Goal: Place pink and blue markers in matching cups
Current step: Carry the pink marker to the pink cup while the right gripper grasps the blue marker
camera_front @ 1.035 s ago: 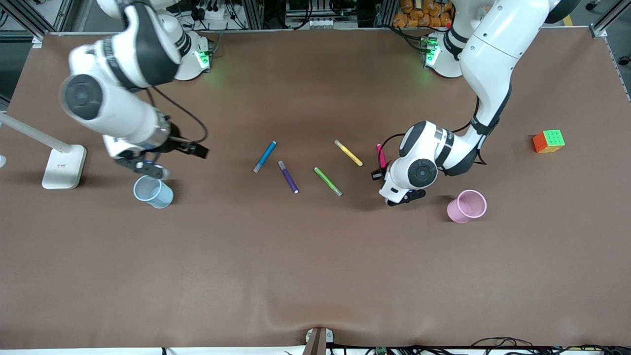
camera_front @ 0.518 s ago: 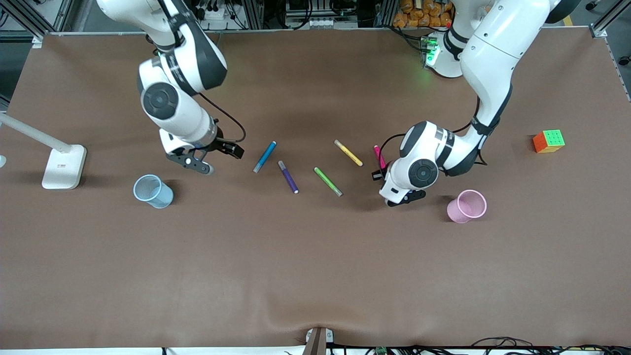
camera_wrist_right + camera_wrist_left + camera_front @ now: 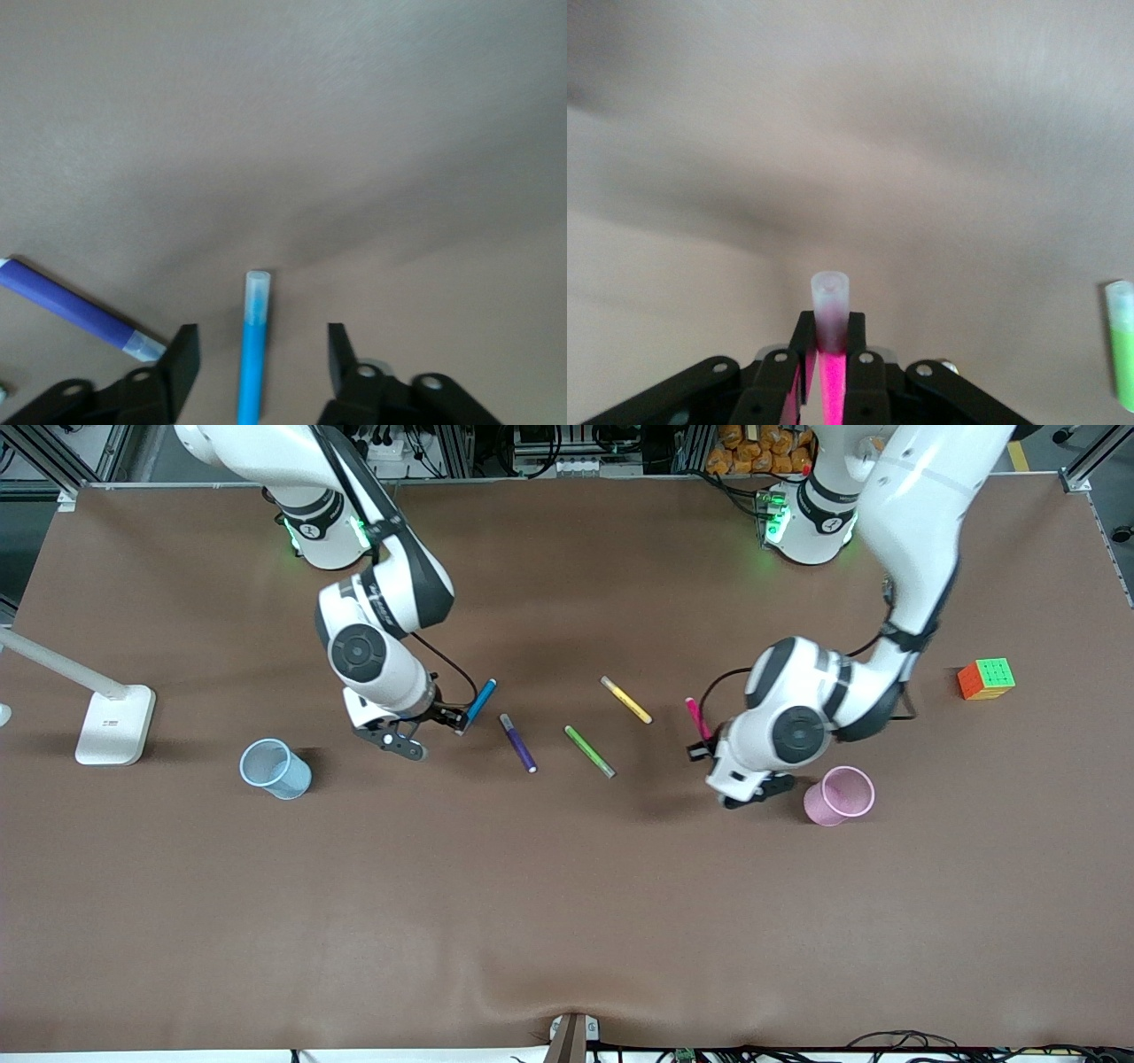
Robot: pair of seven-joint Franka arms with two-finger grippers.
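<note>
Left gripper [image 3: 830, 359] is clamping the pink marker [image 3: 697, 718], its fingers [image 3: 860, 363] pinching the magenta barrel just below the pale cap, lifted off the bench [image 3: 567, 921] at about ten o'clock from the pink cup [image 3: 839, 795], which is standing upright near the left arm's end. Right gripper [image 3: 259, 359] is hanging low over the blue marker [image 3: 477, 705], its fingers [image 3: 184, 359] standing apart on either side of the blue barrel without touching it; the marker is lying flat on the bench between them. Well apart toward the right arm's end, at about eight o'clock from that marker, the blue cup [image 3: 275, 769] is standing upright. Between the two markers, a purple pen [image 3: 518, 743], a green pen [image 3: 590, 751] and a yellow pen [image 3: 626, 700] are lying on the bench. At about two o'clock from the pink cup a colourful cube [image 3: 986, 678] is sitting, and a white lamp base [image 3: 115, 724] is resting near the right arm's end.
</note>
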